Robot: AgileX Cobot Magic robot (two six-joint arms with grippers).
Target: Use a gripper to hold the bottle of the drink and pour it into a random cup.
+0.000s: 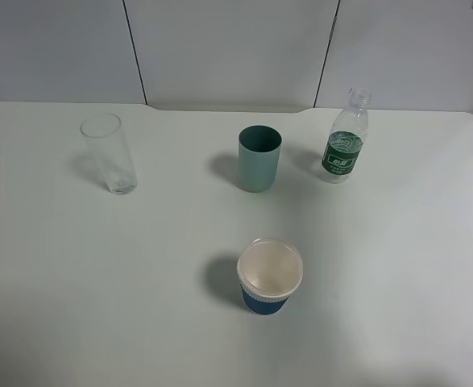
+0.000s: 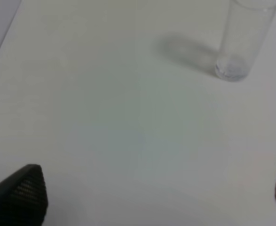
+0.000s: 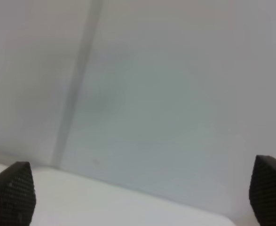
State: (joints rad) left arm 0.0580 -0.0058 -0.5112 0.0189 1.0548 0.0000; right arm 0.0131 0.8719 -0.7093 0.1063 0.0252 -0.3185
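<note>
The bottle (image 1: 346, 139), clear plastic with a dark green label and no cap, stands upright at the back right of the white table (image 1: 397, 266). To its left stands the teal cup (image 1: 259, 158), upright with a dark inside. Only a dark bit of the right arm shows in the exterior high view, at the top right corner. In the left wrist view the left gripper (image 2: 159, 195) is open, its black fingertips (image 2: 20, 195) far apart over bare table. The right gripper (image 3: 140, 193) is open too, its fingertips (image 3: 13, 193) wide apart, facing the pale back wall above the table's far edge. Nothing is between either pair.
A tall clear glass (image 1: 111, 153) stands at the back left; the same clear glass (image 2: 241, 42) appears ahead of the left gripper. A white paper cup with a blue sleeve (image 1: 268, 276) stands near the table's middle front. Grey wall panels rise behind the table.
</note>
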